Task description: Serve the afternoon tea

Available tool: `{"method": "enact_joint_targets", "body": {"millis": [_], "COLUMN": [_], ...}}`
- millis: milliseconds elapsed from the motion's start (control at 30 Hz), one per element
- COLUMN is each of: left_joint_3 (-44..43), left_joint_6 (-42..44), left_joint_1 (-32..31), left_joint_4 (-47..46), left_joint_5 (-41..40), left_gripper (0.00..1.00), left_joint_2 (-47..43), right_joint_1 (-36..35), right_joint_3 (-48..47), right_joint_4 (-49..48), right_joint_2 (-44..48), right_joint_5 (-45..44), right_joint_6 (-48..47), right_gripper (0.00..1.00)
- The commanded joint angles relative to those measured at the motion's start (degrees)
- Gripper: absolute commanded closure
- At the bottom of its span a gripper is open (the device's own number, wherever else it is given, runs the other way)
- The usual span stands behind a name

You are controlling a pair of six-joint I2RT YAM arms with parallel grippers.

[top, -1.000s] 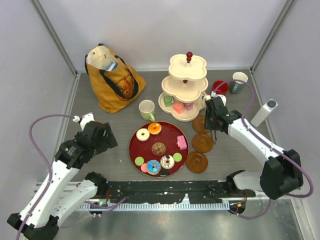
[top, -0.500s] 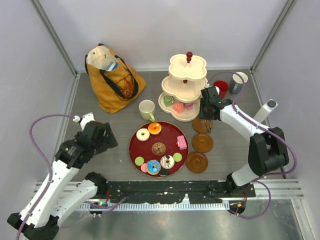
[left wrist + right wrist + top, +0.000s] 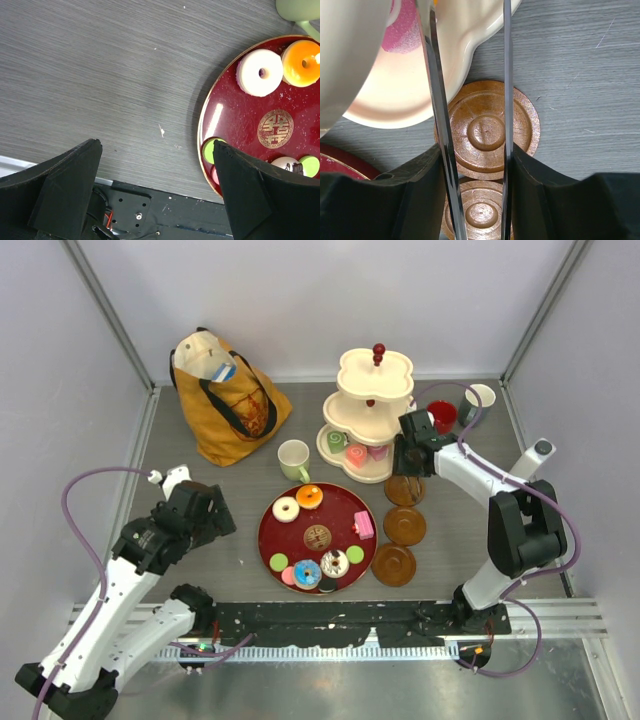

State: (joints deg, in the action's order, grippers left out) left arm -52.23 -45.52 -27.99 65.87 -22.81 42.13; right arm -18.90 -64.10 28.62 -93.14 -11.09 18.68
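Note:
Toy pastries lie on the dark-red tray (image 3: 335, 510): a white donut (image 3: 286, 508), an orange donut (image 3: 309, 496), a pink piece (image 3: 364, 526) and several more. Three pastries sit on the cream stand's bottom tier (image 3: 345, 469). The pale green mug (image 3: 294, 459) stands behind the tray. The red mug (image 3: 441, 416) and the grey-blue mug (image 3: 476, 404) are at the back right. My right gripper (image 3: 476, 150) is shut on metal tongs (image 3: 432, 75), whose blades stand apart and empty over a brown saucer (image 3: 487, 130) by the stand's rim. My left gripper (image 3: 155, 145) hangs open left of the tray.
Three brown saucers (image 3: 405, 526) line up right of the tray. A mustard tote bag (image 3: 225, 400) sits at the back left. A white stick-like object (image 3: 528, 465) lies at the right. The cage walls close in on three sides.
My right gripper has swung back and left with the tongs, to over the brown saucer by the stand's rim. The left arm has not moved.

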Motion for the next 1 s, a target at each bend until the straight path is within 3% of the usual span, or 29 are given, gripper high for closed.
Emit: {"method": "enact_joint_targets", "body": {"millis": [0, 233, 567, 967], "left_joint_3": [0.11, 0.11, 0.11, -0.07], "left_joint_6": [1.13, 1.13, 1.22, 1.22], "left_joint_1": [0.21, 0.21, 0.21, 0.3], "left_joint_4": [-1.09, -1.18, -1.18, -1.09], "left_joint_5": [0.31, 0.31, 0.48, 0.22], "left_gripper": [0.0, 0.01, 0.0, 0.0], "left_joint_2": [0.23, -0.03, -0.03, 0.76], "right_joint_1": [0.18, 0.26, 0.26, 0.17], "right_joint_3": [-2.26, -2.44, 2.57, 17.24], "right_joint_4": [-1.9, -0.06, 1.79, 6.35], "right_joint_2": [0.95, 1.56, 7.97, 27.83], "right_joint_5": [0.63, 0.46, -0.16, 6.08], "right_joint_6": [-0.57, 0.04, 2.33, 4.88], "right_gripper": [0.48, 0.41, 0.41, 0.41]}}
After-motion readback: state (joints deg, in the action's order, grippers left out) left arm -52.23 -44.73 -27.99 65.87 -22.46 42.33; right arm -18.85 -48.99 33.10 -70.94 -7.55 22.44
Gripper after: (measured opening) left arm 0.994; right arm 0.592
